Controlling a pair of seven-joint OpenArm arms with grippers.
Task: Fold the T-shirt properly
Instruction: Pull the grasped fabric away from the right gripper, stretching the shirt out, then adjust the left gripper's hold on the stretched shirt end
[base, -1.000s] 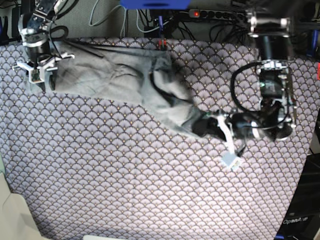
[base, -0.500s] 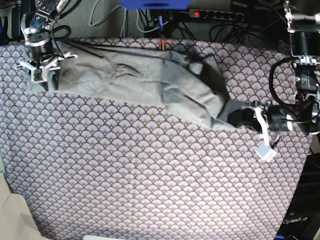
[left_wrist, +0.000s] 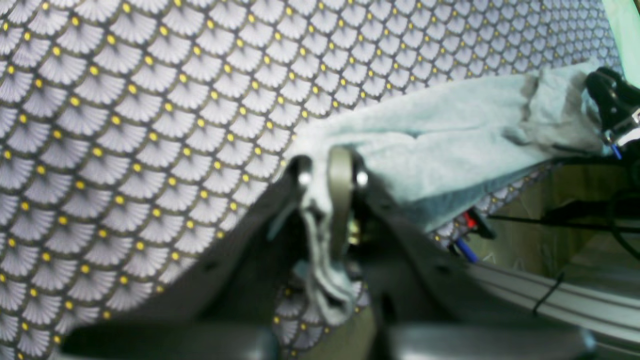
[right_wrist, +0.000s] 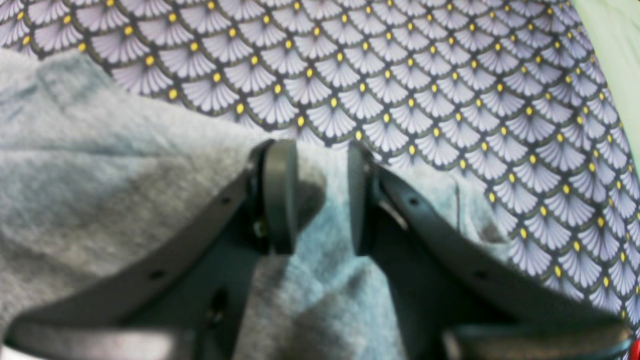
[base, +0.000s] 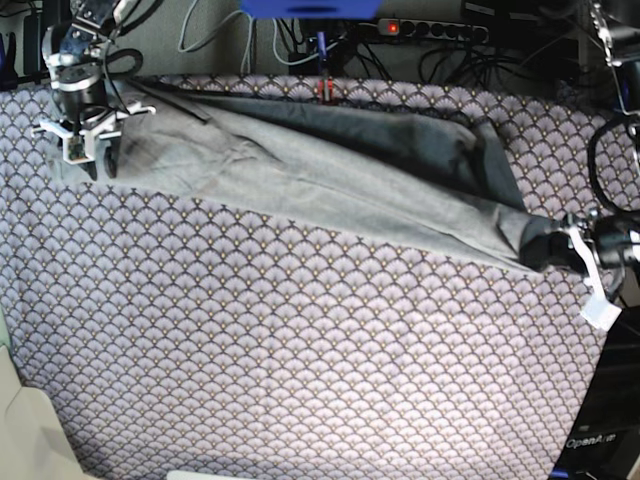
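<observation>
T-shirt (base: 300, 180) lies stretched along the far edge of the patterned cloth (base: 300, 380), reaching from the far left corner almost to the right edge. Grey fabric pulled taut in a long band, upper layer folded over with a darker shadowed side near the far right.

Left gripper (base: 560, 245) at the right edge of the cloth, jaws pinched tight on a bunched corner of the shirt; wrist view shows fabric squeezed between the pads (left_wrist: 340, 200).

Right gripper (base: 80, 135) at the far left corner, jaws half apart with the shirt fabric lying loose beneath the fingers (right_wrist: 280, 195).
</observation>
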